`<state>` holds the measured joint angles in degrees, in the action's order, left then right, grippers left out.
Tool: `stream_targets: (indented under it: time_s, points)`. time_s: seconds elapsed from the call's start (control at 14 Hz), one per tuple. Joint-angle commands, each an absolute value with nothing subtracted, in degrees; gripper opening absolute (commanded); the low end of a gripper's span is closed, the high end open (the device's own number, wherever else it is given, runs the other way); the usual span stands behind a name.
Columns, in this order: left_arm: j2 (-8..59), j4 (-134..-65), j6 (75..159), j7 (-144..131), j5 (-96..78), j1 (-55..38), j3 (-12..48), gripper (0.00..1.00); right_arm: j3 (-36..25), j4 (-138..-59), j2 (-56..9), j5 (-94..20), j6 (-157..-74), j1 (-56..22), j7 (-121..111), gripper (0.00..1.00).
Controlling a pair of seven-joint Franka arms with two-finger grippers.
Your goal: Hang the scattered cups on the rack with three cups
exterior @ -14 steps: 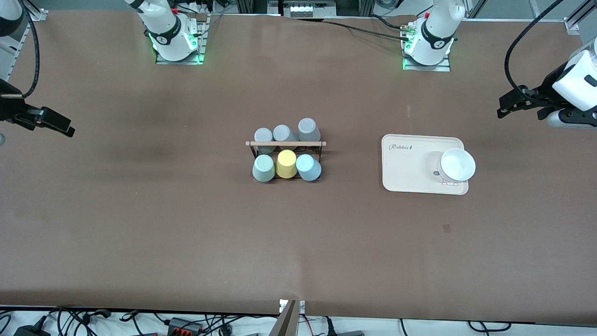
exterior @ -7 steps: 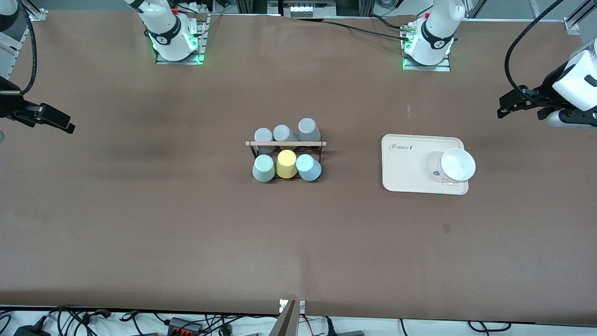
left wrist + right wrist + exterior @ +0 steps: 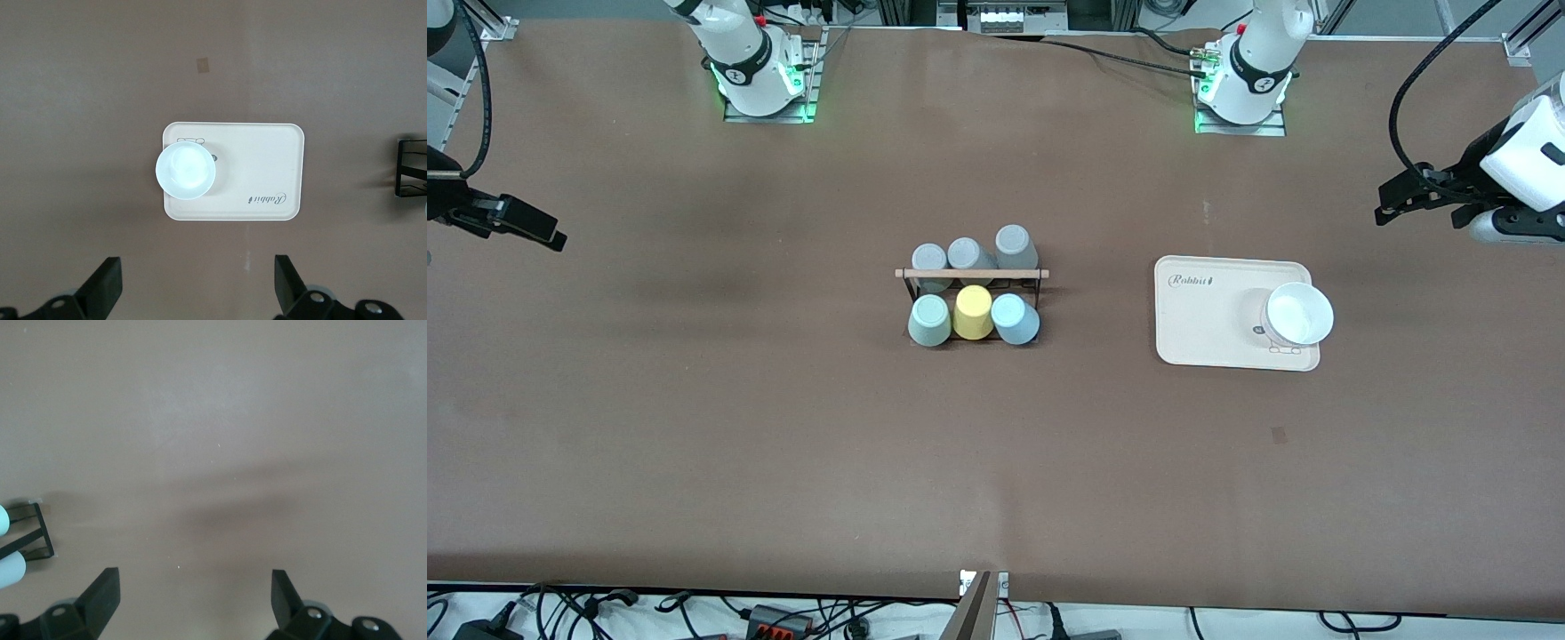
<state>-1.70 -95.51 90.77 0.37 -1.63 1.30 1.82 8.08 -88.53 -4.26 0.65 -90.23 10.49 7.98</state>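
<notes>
The right pincer [image 3: 511,224] hangs over bare brown table [image 3: 694,427] at the right arm's end, its two black fingers spread wide apart and holding nothing; its wrist view shows only tabletop between them, with a corner of the black wire frame at the picture's edge. The left pincer [image 3: 1414,197] hangs over the table at the left arm's end, fingers [image 3: 107,287] likewise parted and empty, and its wrist view looks down on a cream rectangular tray [image 3: 1200,338] with a white bowl [image 3: 1300,314] sitting in it. Between the two arms, at mid-table, stands the small black wire-frame rack with a light wooden rod across its top [image 3: 971,274], the rod's long axis running from one arm's end of the table toward the other. The pale mint green tumbler [image 3: 929,320] and the light blue tumbler [image 3: 1015,318] both sit upside down in the row of the rack nearer the front camera, the mint one at the right arm's end of that row and the blue one at the left arm's end, with a yellow tumbler [image 3: 973,312] between them and touching or just beside each. Three grey tumblers [image 3: 969,253] fill the row farther from the camera. Both pincers are well apart from the rack, each drawn out to its own end; no cup lies loose on the table. Judging from this, every peg seems taken and the hanging looks complete, so the coming move likely calls for no reach toward the rack at all.
</notes>
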Motion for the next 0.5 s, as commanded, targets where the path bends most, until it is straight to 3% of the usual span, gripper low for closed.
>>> stream_targets:
  time_s: [0.0,0.43]
  points:
    - [-2.0,-95.1,90.2,0.7,-1.9,1.6,2.0,1.00,8.3,-86.7,-4.4,0.8,-88.6,11.0,7.0,1.00]
    - [-2.0,-95.1,90.2,0.7,-1.9,1.6,2.0,1.00,8.3,-86.5,-4.5,1.3,-88.6,11.1,7.0,1.00]
